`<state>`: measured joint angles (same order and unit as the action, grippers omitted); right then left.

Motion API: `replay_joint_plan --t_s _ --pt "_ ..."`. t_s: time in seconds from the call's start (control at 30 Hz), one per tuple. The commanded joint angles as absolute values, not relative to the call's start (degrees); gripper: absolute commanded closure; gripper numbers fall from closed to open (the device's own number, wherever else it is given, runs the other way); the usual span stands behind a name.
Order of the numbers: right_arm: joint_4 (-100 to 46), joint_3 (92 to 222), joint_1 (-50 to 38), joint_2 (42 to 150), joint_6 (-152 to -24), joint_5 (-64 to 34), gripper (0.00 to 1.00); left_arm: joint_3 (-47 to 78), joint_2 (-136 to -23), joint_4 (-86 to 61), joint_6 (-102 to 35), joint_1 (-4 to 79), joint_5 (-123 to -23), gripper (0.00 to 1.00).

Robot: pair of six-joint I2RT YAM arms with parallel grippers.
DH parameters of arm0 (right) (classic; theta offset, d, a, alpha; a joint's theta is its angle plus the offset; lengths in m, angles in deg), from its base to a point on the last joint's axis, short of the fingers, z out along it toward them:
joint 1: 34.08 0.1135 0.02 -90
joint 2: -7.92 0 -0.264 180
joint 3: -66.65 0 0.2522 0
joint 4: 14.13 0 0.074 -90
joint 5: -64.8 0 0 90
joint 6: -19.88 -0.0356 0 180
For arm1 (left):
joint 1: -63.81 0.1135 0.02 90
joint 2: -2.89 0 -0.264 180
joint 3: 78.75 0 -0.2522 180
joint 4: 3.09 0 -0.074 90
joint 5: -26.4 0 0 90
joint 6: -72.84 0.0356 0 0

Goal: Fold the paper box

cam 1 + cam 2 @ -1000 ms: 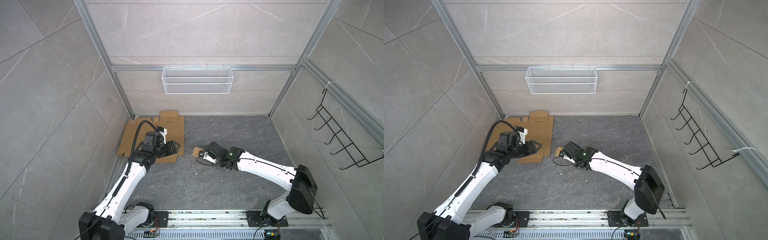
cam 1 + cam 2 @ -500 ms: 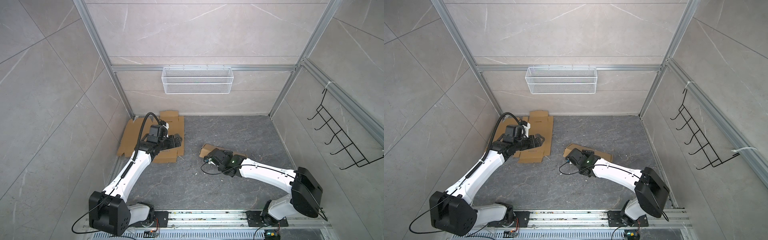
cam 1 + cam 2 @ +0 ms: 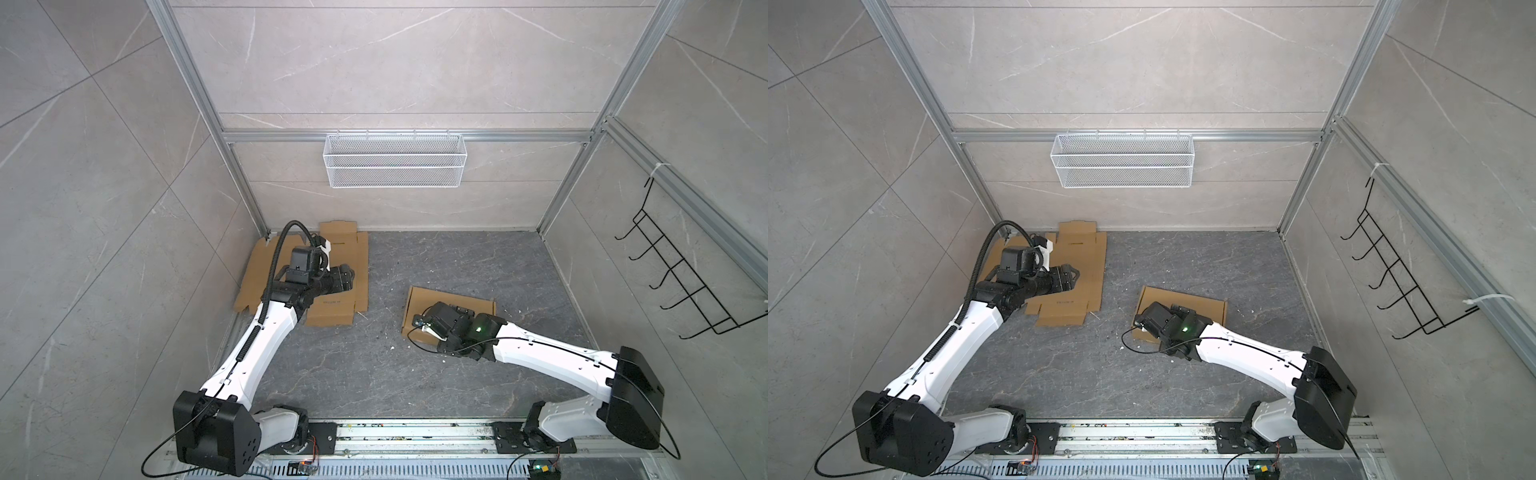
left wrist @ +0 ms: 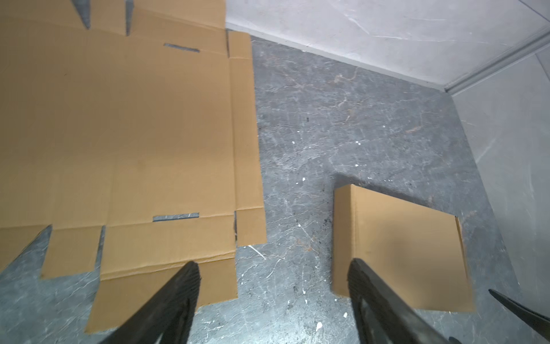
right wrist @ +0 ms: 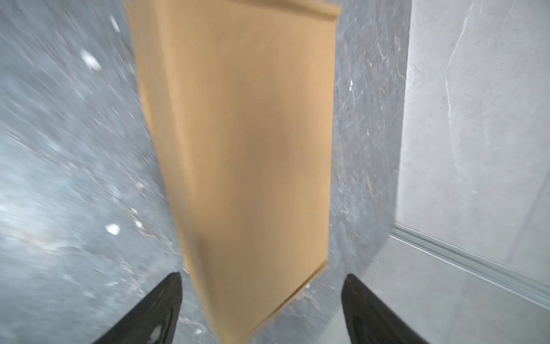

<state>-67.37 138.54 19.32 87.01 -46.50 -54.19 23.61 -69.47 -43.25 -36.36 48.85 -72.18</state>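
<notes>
Brown folded cardboard box (image 3: 457,301) lay right of centre, flat brown cardboard sheet (image 3: 359,257) left of it; left gripper (image 4: 273,266) and right gripper (image 5: 262,278) stood spread wide

Wide-open left end effector (image 4: 272,268) and right end effector (image 5: 262,277), both raised

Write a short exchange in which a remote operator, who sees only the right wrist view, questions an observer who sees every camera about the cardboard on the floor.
Operator: I see one folded box between my open jaws. Is there any other cardboard?
Observer: Yes, a flat unfolded sheet lies in the back left corner of the floor.
Operator: Where is the left arm?
Observer: The left arm reaches over that sheet, its jaws open and empty.
</notes>
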Motion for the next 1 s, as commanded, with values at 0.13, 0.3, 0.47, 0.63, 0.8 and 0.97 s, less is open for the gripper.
replay_joint_plan --t_s 0.13,0.3,0.47,0.63,0.8,0.97 --pt "-66.44 141.84 19.27 82.88 -73.74 -43.93 0.12 24.38 -73.67 -39.94 -39.83 40.57 -72.55 0.21" --pt "-70.81 143.48 13.87 82.72 -89.35 -40.35 0.11 24.42 -78.31 -39.16 -41.17 35.53 -74.14 0.15" --pt "-74.02 137.21 0.29 77.40 -100.44 -33.72 0.12 26.86 -82.80 -35.96 -45.11 33.52 -80.52 0.10" --pt "-74.00 131.84 -8.30 76.49 -103.43 -29.16 0.11 27.51 -88.60 -34.07 -46.83 29.81 -81.91 0.09" --pt "-69.75 125.34 -18.36 75.59 -104.42 -24.39 0.10 27.10 -93.82 -29.17 -48.67 28.61 -83.19 0.09" --pt "-61.50 123.33 -23.73 80.10 -104.95 -16.57 0.11 23.91 -100.13 -25.84 -50.41 27.12 -86.39 0.16"
